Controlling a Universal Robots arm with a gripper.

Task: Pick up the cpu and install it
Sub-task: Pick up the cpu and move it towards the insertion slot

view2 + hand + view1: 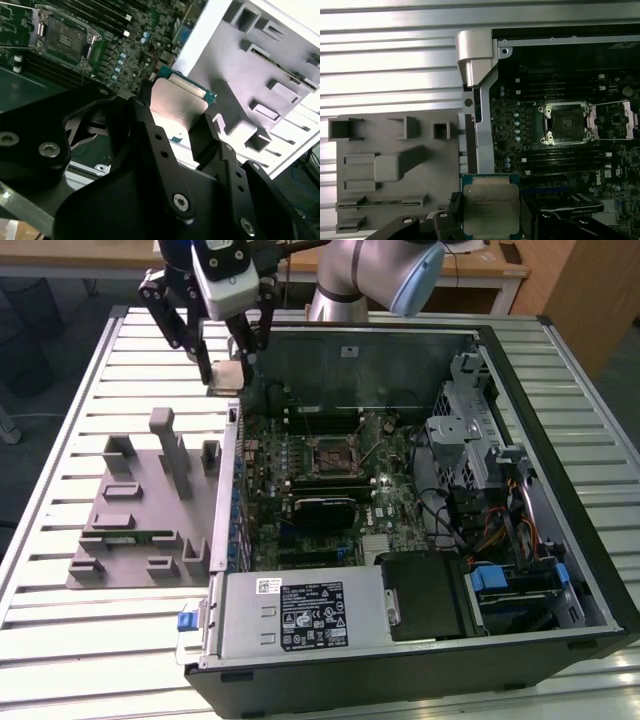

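The gripper (228, 368) hangs high over the far left corner of the open case (560, 480), as the exterior view's left goes, just above the case's left wall. Its two black fingers (204, 131) are drawn in on the cpu (226, 377) and pinch it by two opposite edges, so the jaws stand only as wide as the chip. The cpu is off every surface, lying flat in the grip with its pale metal top upward; in the second wrist view its green rim (196, 89) pokes out past the fingers, and in the first wrist view the silver lid (490, 207) sits square between them. Below and to the exterior view's right, well apart from the chip, the socket (333, 458) on the motherboard (390, 490) lies open and bare, its frame swung back. To the exterior view's left of the case, on the slatted table (60, 620), rests the grey holder (130, 490), with a green memory stick (380, 202) in one of its near slots.
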